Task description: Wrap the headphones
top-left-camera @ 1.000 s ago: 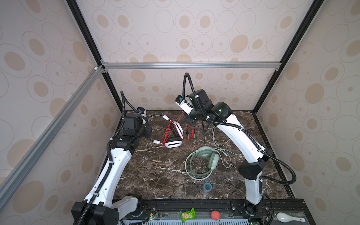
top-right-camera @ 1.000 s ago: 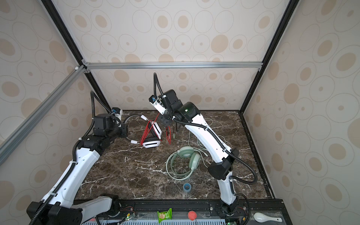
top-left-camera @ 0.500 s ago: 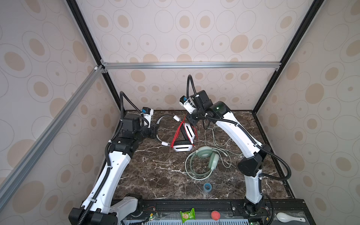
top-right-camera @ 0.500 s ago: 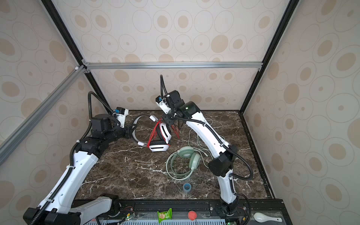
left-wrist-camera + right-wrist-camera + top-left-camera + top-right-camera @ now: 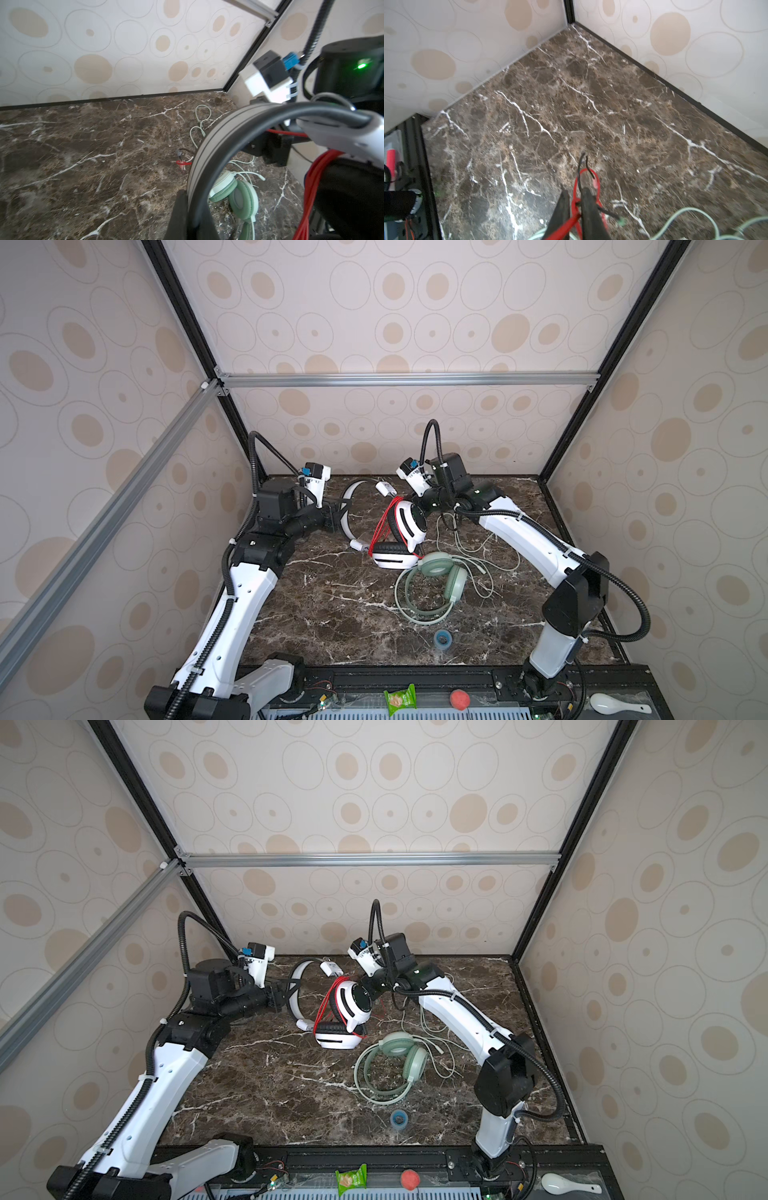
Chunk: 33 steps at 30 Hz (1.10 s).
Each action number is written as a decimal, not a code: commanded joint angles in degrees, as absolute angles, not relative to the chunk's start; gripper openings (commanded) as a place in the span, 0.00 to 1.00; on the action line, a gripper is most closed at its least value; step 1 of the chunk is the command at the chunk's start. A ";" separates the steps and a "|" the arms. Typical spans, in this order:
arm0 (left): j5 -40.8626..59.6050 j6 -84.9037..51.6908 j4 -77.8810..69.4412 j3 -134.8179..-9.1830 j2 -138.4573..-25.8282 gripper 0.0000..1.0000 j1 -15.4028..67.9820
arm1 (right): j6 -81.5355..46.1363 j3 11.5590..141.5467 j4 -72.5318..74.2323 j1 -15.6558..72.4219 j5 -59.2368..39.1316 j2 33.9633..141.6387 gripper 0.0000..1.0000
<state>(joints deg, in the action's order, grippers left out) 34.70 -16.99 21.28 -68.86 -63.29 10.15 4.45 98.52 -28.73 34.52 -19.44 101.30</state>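
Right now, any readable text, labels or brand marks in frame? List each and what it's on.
None can be read.
Small print on the left wrist camera's white mount: too small to read.
Small print on the right wrist camera's white mount: too small to read.
Printing on the green snack packet: blurred.
On the white-and-black headphones: nothing legible.
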 commanded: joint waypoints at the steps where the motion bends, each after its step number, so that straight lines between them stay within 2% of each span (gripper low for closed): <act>1: 40.36 -21.38 14.48 -74.94 -61.15 0.00 10.37 | 2.63 96.30 -21.16 34.36 -25.35 99.79 0.16; 15: 36.56 -30.03 12.65 -89.03 -66.44 0.00 10.39 | -2.67 81.85 -11.68 33.61 -26.59 97.27 0.15; 25: 33.25 -33.11 12.10 -93.16 -68.09 0.00 10.37 | -1.72 75.61 -11.02 33.26 -24.85 95.93 0.15; 33: 32.26 -34.89 11.30 -93.47 -68.54 0.00 10.29 | -3.08 73.04 -9.21 33.05 -29.35 94.61 0.16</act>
